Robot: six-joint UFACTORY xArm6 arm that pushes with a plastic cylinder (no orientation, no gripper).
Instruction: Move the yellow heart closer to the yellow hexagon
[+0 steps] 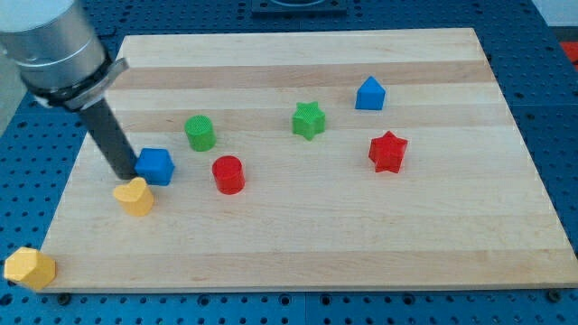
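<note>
A pale wooden desk (361, 226) lies on a blue pegboard. My tip (125, 174) rests just behind the yellow heart (135, 196), beside the blue cube (155, 166). My end effector is a bare rod, grasping nothing. The yellow hexagon (30, 268) sits off the board's bottom-left corner. I judge the push is just beginning; next I should move right against the blue cube.
</note>
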